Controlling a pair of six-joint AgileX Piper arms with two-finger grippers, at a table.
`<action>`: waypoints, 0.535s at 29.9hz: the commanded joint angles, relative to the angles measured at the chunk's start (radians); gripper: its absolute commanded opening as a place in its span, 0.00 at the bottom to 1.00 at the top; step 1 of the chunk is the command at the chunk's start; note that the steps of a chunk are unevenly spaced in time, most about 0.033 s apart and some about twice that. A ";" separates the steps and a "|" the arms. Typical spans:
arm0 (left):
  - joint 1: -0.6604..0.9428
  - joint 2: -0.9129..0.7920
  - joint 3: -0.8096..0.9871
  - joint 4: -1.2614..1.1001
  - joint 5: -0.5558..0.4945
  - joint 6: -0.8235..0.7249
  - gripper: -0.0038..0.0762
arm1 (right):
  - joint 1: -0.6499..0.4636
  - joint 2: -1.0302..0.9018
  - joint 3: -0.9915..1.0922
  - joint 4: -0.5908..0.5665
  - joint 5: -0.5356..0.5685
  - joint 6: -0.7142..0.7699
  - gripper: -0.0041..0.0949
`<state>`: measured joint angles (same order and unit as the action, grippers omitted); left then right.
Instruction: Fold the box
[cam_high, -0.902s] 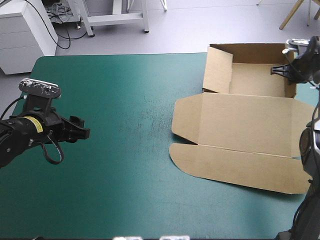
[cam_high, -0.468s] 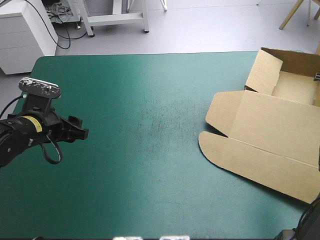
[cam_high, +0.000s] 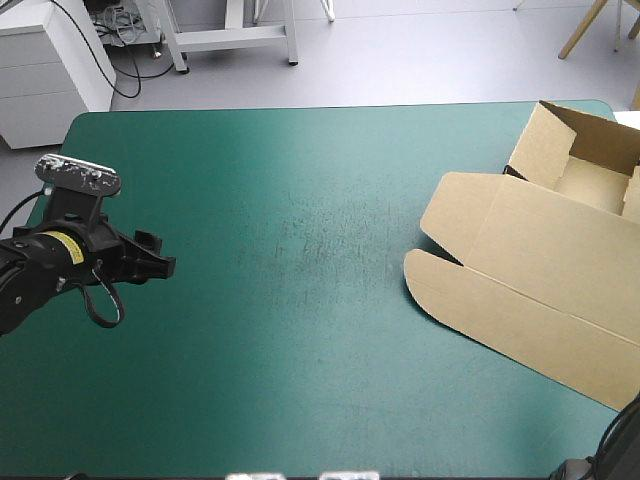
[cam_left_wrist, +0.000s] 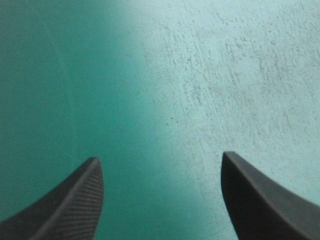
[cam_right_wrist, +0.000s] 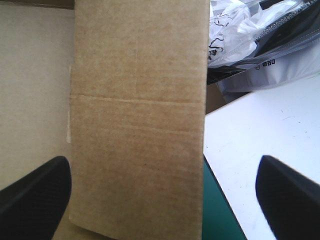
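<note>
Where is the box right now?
In the high view the box lies on the right side of the table, its raised walls at the far right corner, well away from the left tool.

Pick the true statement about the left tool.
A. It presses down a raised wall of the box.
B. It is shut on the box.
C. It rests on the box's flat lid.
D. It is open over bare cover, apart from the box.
D: the left tool has its fingers standing apart over bare cover, while the box lies far off at the table's right side.
</note>
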<state>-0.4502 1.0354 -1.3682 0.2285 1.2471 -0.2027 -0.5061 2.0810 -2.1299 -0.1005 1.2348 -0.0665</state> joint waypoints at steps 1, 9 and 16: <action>-0.002 -0.014 -0.022 0.028 0.043 0.002 0.64 | -0.005 -0.128 -0.023 0.049 -0.029 -0.009 0.90; -0.002 -0.014 -0.022 0.122 0.045 0.002 0.60 | 0.008 -0.323 0.039 0.356 -0.031 -0.130 0.02; -0.002 -0.014 -0.022 0.141 0.046 0.004 0.25 | 0.137 -0.497 0.262 0.345 -0.059 -0.143 0.04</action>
<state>-0.4502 1.0354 -1.3682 0.3433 1.2471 -0.1986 -0.4180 1.6843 -1.9227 0.2220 1.2334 -0.1833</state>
